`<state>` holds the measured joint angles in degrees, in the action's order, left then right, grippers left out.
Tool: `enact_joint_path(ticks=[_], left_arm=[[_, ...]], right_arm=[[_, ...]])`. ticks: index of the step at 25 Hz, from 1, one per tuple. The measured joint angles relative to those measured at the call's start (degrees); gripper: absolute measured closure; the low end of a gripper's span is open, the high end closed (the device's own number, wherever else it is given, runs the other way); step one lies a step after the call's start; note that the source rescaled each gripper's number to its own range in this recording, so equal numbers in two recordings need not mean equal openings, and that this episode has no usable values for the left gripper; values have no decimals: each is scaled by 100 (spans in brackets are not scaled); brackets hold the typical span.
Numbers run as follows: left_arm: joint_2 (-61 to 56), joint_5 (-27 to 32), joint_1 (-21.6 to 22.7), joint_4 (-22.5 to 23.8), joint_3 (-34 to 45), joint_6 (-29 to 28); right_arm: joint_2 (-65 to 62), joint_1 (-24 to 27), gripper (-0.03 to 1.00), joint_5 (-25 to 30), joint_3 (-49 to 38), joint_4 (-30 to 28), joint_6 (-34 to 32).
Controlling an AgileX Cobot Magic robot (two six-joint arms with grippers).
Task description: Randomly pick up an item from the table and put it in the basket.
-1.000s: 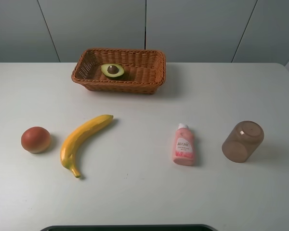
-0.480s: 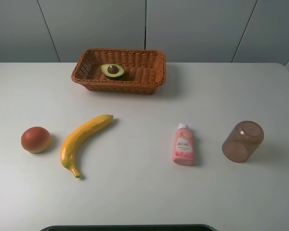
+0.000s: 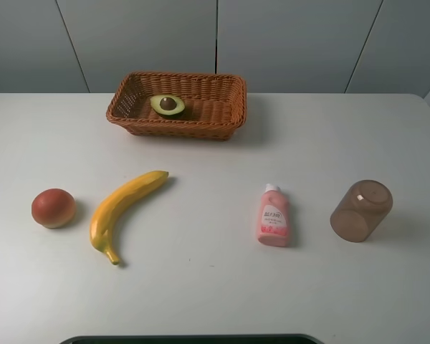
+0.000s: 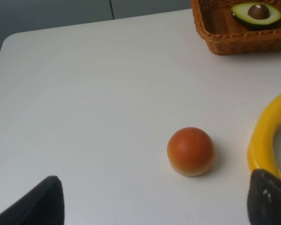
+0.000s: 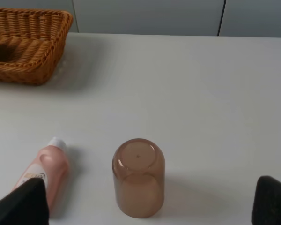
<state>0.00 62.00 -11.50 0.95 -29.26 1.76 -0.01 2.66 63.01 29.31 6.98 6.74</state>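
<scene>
The halved avocado (image 3: 168, 104) lies cut side up, pit showing, inside the wicker basket (image 3: 179, 132) at the back of the white table (image 3: 201, 294). It also shows in the left wrist view (image 4: 256, 13), inside the basket (image 4: 234, 43). Neither arm shows in the exterior high view. My left gripper (image 4: 152, 208) is open and empty, low over the table on the near side of the red-orange fruit. My right gripper (image 5: 147, 221) is open and empty, on the near side of the brown cup. The basket's corner (image 5: 23, 70) shows in the right wrist view.
A round red-orange fruit (image 3: 53, 208) and a yellow banana (image 3: 122, 208) lie at the left. A pink bottle (image 3: 274, 217) lies right of centre. A translucent brown cup (image 3: 360, 210) stands upside down at the right.
</scene>
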Motion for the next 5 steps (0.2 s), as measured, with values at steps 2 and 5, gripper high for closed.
enact_joint_path(ticks=[2,5], left_arm=[[0,0,0,0,0,0],[0,0,0,0,0,0]], right_arm=[[0,0,18,0,0,0,0],[0,0,18,0,0,0,0]])
